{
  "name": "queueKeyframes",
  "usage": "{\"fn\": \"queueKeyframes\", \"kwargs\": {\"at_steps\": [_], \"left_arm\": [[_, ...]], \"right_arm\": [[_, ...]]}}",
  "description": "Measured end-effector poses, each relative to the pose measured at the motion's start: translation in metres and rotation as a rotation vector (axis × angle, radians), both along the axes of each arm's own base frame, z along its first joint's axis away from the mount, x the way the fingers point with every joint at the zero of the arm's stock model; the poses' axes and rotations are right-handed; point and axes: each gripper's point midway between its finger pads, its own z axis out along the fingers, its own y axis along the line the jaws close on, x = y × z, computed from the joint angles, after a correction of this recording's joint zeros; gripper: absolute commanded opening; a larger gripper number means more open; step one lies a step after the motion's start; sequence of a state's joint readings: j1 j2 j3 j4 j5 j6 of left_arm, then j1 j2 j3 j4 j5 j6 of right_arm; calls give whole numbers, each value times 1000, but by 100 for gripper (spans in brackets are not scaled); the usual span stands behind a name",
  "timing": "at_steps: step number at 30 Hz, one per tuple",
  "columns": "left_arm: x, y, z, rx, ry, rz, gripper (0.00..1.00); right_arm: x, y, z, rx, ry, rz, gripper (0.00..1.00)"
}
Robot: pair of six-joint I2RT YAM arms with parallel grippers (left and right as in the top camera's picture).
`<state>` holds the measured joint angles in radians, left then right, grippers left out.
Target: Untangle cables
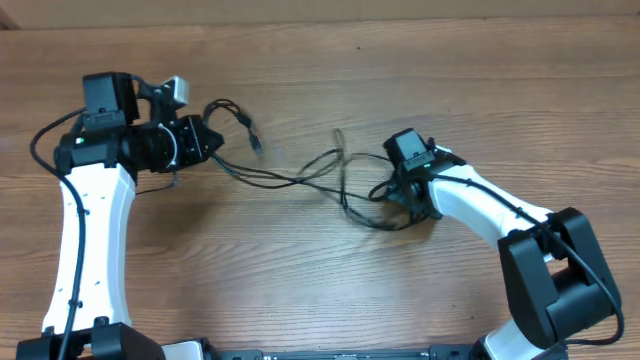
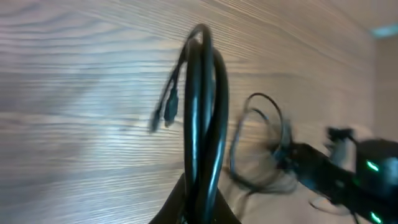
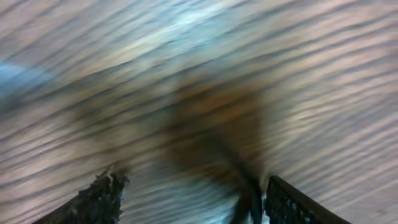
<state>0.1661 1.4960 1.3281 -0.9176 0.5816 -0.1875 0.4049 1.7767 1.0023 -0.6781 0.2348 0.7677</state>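
The cables [image 1: 300, 178] are stretching across the table [image 1: 300, 290] from left gripper [image 1: 212, 140] to right gripper [image 1: 402, 198]. Their tangle is lying beside the latter.

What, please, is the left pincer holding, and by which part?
The cables, gripped at a doubled-over loop near one end, in the shut left pincer.

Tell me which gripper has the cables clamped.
The left gripper: a loop of the cables rises from its shut jaws. The right gripper stands open.
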Motion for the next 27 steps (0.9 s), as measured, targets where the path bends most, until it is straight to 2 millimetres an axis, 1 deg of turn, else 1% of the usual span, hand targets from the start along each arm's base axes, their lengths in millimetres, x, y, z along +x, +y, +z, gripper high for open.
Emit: {"fn": "queueKeyframes", "kwargs": {"at_steps": [3, 5, 8, 9, 12, 17, 21, 23, 25, 26, 27], "left_arm": [[2, 16, -6, 35, 43, 104, 4], [2, 25, -9, 43, 66, 165, 4], [2, 35, -10, 39, 86, 225, 4], [2, 36, -10, 40, 88, 230, 4], [-1, 37, -12, 40, 104, 232, 5], [-4, 36, -14, 36, 125, 239, 6], [-6, 30, -15, 14, 149, 250, 13], [-8, 21, -15, 13, 159, 232, 16], [-9, 9, -15, 10, 162, 206, 26], [-9, 3, -15, 10, 163, 191, 34], [-10, -4, -15, 10, 163, 173, 45]], "right_arm": [[-4, -6, -1, -6, 18, -31, 72], [-7, -8, -1, -6, 28, -48, 79], [-6, -11, -2, 0, 31, -72, 98], [-6, -12, -2, 4, 30, -81, 100], [-3, -11, -2, 23, 22, -94, 100], [0, -2, -2, 74, 16, -90, 100], [3, 4, -2, 104, 8, -86, 100], [8, 9, -1, 127, -8, -81, 100], [13, 13, 0, 149, -27, -77, 100], [15, 15, 1, 160, -35, -74, 100], [15, 15, 1, 163, -37, -74, 100]]}}
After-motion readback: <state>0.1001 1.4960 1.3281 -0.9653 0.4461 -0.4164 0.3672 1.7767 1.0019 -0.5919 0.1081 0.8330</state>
